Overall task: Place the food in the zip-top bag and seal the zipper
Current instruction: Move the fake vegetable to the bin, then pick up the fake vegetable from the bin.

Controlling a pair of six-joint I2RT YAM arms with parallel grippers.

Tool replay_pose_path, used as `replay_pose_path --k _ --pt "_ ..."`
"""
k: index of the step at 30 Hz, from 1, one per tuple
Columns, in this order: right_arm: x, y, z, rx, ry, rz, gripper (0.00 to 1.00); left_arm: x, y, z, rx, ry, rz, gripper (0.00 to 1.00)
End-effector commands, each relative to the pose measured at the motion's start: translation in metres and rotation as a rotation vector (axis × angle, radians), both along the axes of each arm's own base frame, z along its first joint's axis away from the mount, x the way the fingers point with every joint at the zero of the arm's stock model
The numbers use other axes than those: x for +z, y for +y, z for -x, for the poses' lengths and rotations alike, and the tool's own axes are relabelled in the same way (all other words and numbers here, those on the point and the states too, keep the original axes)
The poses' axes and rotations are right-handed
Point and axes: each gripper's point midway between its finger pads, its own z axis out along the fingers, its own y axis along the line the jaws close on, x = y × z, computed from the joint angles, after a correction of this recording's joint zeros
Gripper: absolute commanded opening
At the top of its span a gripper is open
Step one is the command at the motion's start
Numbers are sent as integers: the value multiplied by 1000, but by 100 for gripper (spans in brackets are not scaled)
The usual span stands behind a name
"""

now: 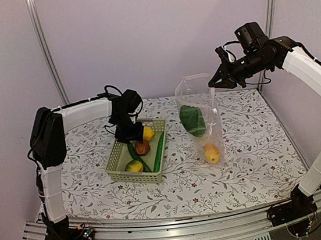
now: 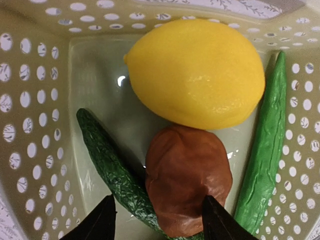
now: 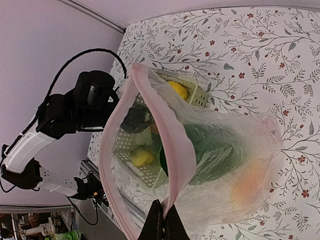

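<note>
Left claw [image 2: 160, 224] is down inside the pale green basket [image 1: 131, 174], jaws apart and straddling the reddish-brown round piece [image 2: 187, 177]; can't tell if the pads touch it. A lemon [image 2: 195, 72] lies just beyond, touching the brown piece, with the dark green cucumber [image 2: 112, 170] on one side and the lighter green cucumber [image 2: 265, 155] along the other wall. A green-and-yellow round fruit sits at the near end of the basket. Right claw [image 1: 213, 81] is closed, pinching the zipper [image 3: 179, 155] and holding that edge up off the worktop [image 1: 253, 161]. The zip-top bag [image 1: 200, 100] hangs from it to the right of the basket, mouth gaping, lower end resting on the worktop. Inside the bag are the leafy green [image 1: 193, 120] in the upper part and the orange-yellow piece [image 1: 211, 153] at the bottom
</note>
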Motion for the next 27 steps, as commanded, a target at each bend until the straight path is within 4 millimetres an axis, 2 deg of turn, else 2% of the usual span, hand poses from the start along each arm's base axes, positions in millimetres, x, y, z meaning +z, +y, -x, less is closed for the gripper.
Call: replay_pose_path --k 1,4,14,19,27 --pt "7 -5 4 2 -30 -8 0 1 31 1 112 9 -16 58" --pt "6 -4 5 7 -29 -13 0 2 42 -4 198 -1 23 57" --pt "6 -1 0 13 -30 -28 0 -8 41 -11 325 6 59 56" --pt "2 -3 -1 16 -29 -20 0 -18 46 -9 397 25 30 47" --pt "1 -8 0 22 -38 -21 0 -28 56 -11 460 32 -47 50"
